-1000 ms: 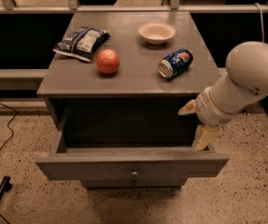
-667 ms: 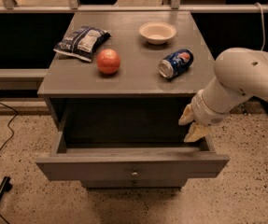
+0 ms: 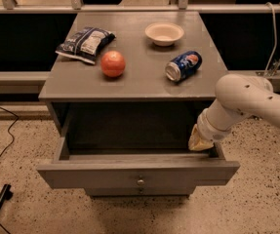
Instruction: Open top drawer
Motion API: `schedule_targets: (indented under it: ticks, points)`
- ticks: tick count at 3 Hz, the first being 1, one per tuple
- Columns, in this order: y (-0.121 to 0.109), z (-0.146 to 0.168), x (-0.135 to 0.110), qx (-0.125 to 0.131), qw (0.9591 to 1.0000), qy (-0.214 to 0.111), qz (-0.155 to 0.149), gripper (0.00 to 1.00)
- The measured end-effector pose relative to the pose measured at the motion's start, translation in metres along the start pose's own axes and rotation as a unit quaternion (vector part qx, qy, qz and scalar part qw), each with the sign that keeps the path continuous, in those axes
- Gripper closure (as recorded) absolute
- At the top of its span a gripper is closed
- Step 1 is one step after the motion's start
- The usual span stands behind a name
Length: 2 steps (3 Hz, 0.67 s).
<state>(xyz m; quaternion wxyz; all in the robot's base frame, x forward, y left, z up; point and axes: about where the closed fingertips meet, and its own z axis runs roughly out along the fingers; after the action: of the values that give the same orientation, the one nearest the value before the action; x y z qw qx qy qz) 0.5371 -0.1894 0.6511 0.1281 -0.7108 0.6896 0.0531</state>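
In the camera view, the top drawer (image 3: 130,175) stands pulled well out from under the front edge of the desk (image 3: 144,79). Its shallow grey box is open to sight, and its small round metal knob (image 3: 140,182) sits centred on the flat painted front. The claw (image 3: 199,141), pale yellowish at its tip, sits low at the drawer's right side, just below the desk's front right corner and against the inner face of the drawer front. It is pressed together. The smooth white arm (image 3: 242,99) reaches in from the right.

I judge the opening all but done. What remains is a short straight pull toward the front, or lifting the claw clear without catching the desk's front edge.

On the matte grey desk top lie a crinkled snack bag (image 3: 86,43) near the back left corner, a round orange fruit (image 3: 113,64), a shallow cream bowl (image 3: 164,33) toward the back edge, and a blue can (image 3: 183,66) on its side.
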Motion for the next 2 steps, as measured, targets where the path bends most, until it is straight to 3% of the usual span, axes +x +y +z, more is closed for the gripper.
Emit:
schedule_targets:
  ticks: [1,2]
  points:
    - [0.007,0.026,0.008,-0.021,0.9993,-0.019,0.025,1.00]
    - [0.025,0.033,0.003,-0.056,0.9968,-0.051,0.029,1.00]
